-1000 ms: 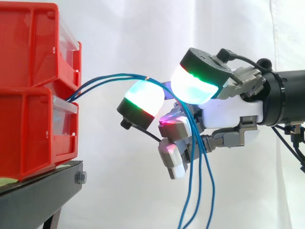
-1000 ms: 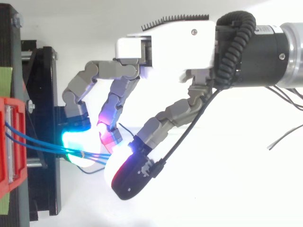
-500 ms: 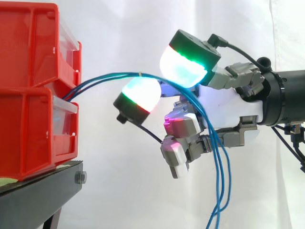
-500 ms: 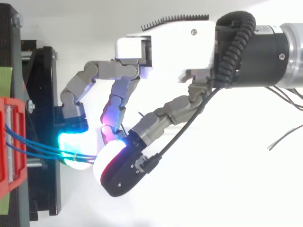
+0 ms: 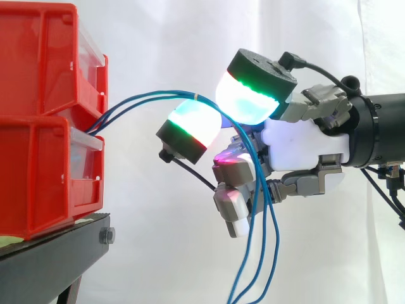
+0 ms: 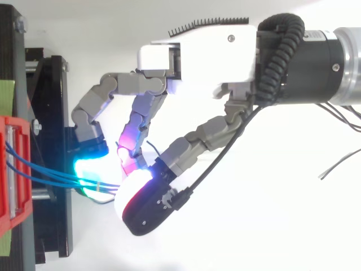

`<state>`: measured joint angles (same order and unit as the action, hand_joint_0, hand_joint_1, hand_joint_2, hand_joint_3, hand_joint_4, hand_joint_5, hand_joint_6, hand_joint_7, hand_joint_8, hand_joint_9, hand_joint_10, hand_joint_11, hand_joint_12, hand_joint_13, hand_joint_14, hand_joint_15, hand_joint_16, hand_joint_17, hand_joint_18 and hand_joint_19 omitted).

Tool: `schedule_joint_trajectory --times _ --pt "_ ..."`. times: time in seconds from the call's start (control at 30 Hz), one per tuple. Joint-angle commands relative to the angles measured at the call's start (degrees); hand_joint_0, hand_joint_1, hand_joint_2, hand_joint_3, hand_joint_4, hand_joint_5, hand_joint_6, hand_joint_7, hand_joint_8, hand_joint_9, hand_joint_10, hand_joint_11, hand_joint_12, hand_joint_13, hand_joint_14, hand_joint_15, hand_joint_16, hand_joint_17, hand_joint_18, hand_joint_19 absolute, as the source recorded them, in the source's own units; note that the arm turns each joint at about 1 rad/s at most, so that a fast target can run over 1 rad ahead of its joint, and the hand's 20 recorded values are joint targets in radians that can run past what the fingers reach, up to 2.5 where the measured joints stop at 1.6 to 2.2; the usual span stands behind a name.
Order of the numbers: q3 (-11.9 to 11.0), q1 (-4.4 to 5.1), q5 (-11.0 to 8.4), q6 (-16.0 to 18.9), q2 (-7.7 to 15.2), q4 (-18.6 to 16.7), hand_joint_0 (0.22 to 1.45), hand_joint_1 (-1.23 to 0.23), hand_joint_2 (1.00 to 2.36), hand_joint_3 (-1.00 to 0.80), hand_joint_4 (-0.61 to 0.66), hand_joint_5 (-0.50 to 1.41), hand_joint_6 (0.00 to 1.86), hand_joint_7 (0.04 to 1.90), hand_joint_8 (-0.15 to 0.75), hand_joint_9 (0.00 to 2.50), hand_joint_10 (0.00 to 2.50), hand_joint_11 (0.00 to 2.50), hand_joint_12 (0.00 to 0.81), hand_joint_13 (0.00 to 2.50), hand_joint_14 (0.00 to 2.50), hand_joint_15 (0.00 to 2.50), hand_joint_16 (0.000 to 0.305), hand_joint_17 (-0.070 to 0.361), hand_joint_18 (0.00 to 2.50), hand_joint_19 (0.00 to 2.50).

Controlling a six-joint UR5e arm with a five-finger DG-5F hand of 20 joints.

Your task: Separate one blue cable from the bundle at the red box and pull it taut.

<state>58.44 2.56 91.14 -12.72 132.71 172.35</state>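
Side view, centre frame: our hand [image 5: 304,149] curls around the blue cables [image 5: 136,101] arching from the red box [image 5: 44,177] at left; we should pinch just one, then draw back evenly.

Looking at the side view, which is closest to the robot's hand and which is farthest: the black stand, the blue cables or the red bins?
1. blue cables, held between the fingers of the hand.
2. red bins, to the left.
3. black stand, lower left, under the bins.
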Motion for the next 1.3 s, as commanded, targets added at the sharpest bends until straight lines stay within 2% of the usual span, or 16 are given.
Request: schedule_joint_trajectory --times 0.0,0.07,0.17,0.47,0.5,0.63,0.67,0.8,0.87,1.0,1.1,1.13,1.2,1.27 --pt "0.00 -0.01 0.00 0.06 0.00 0.00 0.83 -0.95 1.00 -0.47 -0.27 -0.15 0.96 1.07 0.209 1.07 0.03 0.97 0.263 0.96 0.03 0.70 0.032 0.071 0.74 0.67" --pt "0.00 -0.01 0.00 0.06 0.00 0.00 0.83 -0.95 1.00 -0.50 -0.27 -0.15 0.97 1.06 0.207 1.07 0.03 0.98 0.263 0.96 0.03 0.69 0.032 0.071 0.75 0.66" --pt "0.00 -0.01 0.00 0.06 0.00 0.09 0.78 -0.98 1.00 -0.50 -0.25 -0.14 0.98 0.95 0.206 1.07 0.03 0.98 0.259 0.97 0.03 0.68 0.032 0.071 0.78 0.62" --pt "0.00 -0.18 0.18 0.06 0.00 0.09 0.62 -1.04 1.00 -0.50 -0.14 -0.09 0.94 0.99 0.211 1.17 0.03 1.00 0.260 1.02 0.03 0.71 0.031 0.070 0.80 0.65" --pt "0.00 -0.18 0.26 0.06 0.00 0.09 0.58 -1.04 1.00 -0.50 -0.14 -0.08 0.93 1.00 0.213 1.18 0.03 0.99 0.261 1.02 0.03 0.72 0.031 0.071 0.81 0.66" --pt "0.00 -0.18 0.79 0.06 0.00 0.09 0.52 -0.99 1.00 -0.50 -0.13 -0.06 0.91 0.83 0.211 1.21 0.03 0.94 0.269 1.05 0.03 0.71 0.034 0.077 0.84 0.65" --pt "0.00 -0.27 0.79 0.06 0.00 0.09 0.49 -0.94 1.00 -0.50 -0.14 -0.06 0.88 0.83 0.205 1.21 0.03 0.93 0.277 1.06 0.03 0.70 0.036 0.081 0.85 0.64" --pt "0.00 -0.27 0.79 0.06 0.00 0.00 0.50 -0.88 1.00 -0.50 -0.16 -0.05 0.85 0.89 0.203 1.21 0.03 0.89 0.277 1.06 0.02 0.70 0.036 0.081 0.84 0.64" --pt "0.00 -0.18 0.79 0.06 0.00 -0.09 0.53 -0.82 1.00 -0.50 -0.19 -0.05 0.84 0.92 0.193 1.21 0.03 0.89 0.269 1.05 0.03 0.70 0.034 0.078 0.82 0.66" --pt "0.00 -0.27 0.79 0.06 0.00 -0.09 0.59 -0.80 1.00 -0.50 -0.22 -0.05 0.84 0.94 0.179 1.22 0.03 0.89 0.260 1.04 0.03 0.71 0.032 0.072 0.80 0.68" --pt "0.00 -0.27 0.88 0.06 0.00 0.00 0.61 -0.84 1.00 -0.50 -0.22 -0.05 0.84 0.99 0.180 1.24 0.03 0.90 0.255 1.04 0.03 0.72 0.032 0.072 0.80 0.68" --pt "0.00 -0.27 0.79 0.06 0.00 0.00 0.62 -0.87 1.00 -0.47 -0.19 -0.05 0.84 1.03 0.186 1.24 0.03 0.91 0.260 1.04 0.03 0.72 0.032 0.072 0.80 0.68" --pt "0.00 -0.27 0.79 0.06 0.00 0.09 0.64 -0.91 1.01 -0.39 -0.13 -0.07 0.89 1.00 0.209 1.20 0.03 0.94 0.267 1.04 0.03 0.73 0.033 0.074 0.81 0.69" --pt "0.00 -0.27 0.88 0.06 0.00 0.00 0.67 -0.94 1.01 -0.35 -0.12 -0.09 0.90 1.02 0.220 1.18 0.03 0.95 0.270 1.03 0.03 0.73 0.033 0.074 0.80 0.68"
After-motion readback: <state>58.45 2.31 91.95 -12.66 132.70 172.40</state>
